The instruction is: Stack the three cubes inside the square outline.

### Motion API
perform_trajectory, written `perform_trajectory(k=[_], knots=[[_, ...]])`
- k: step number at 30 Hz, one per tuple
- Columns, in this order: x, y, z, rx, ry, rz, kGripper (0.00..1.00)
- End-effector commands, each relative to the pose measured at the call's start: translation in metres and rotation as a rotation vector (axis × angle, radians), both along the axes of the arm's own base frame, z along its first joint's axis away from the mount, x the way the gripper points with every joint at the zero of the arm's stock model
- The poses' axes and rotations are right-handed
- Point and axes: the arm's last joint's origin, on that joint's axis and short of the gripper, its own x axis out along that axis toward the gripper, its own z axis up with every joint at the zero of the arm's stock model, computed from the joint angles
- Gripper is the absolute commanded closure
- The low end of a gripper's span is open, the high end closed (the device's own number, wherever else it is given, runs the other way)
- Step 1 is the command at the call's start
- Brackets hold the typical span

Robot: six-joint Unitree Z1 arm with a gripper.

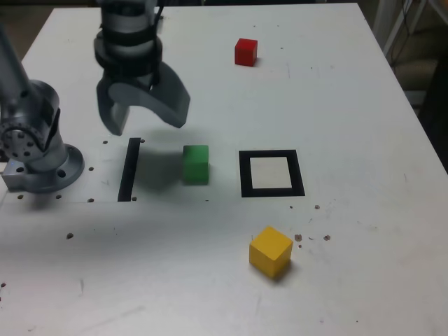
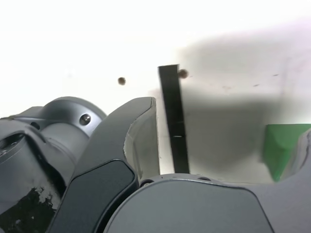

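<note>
My gripper [image 1: 147, 124] hangs open above the table, over the narrow black strip and just to the exterior view's left of the green cube [image 1: 196, 164]. Nothing is between its fingers. The wrist view shows the green cube [image 2: 283, 145] beside one finger [image 2: 142, 141], with the gripper [image 2: 223, 145] spread wide. The square outline [image 1: 271, 190], black with a white centre, lies to the exterior view's right of the green cube and holds nothing. A red cube [image 1: 246, 52] sits far back. The yellow cube [image 1: 270, 250] rests near the front, turned at an angle.
A narrow black strip [image 1: 129, 169] lies on the white table [image 1: 364, 266] beneath the gripper, also in the wrist view as the strip [image 2: 174, 121]. The arm's grey base [image 1: 35, 150] stands at the exterior view's left edge. Small dark specks dot the tabletop.
</note>
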Motion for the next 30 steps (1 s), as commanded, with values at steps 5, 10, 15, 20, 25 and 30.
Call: perform_trajectory(k=[5, 10, 15, 20, 25, 30], knots=[[0.019, 0.013, 0.006, -0.009, -0.021, -0.037, 0.00], [0.033, 0.030, 0.010, -0.017, -0.024, -0.070, 0.00], [0.046, 0.055, 0.017, -0.022, -0.008, -0.100, 0.01], [0.060, 0.079, 0.023, -0.020, 0.005, -0.096, 0.01], [0.074, 0.103, 0.023, -0.024, 0.007, -0.097, 0.01], [0.084, 0.128, 0.025, -0.019, 0.008, -0.098, 0.01]])
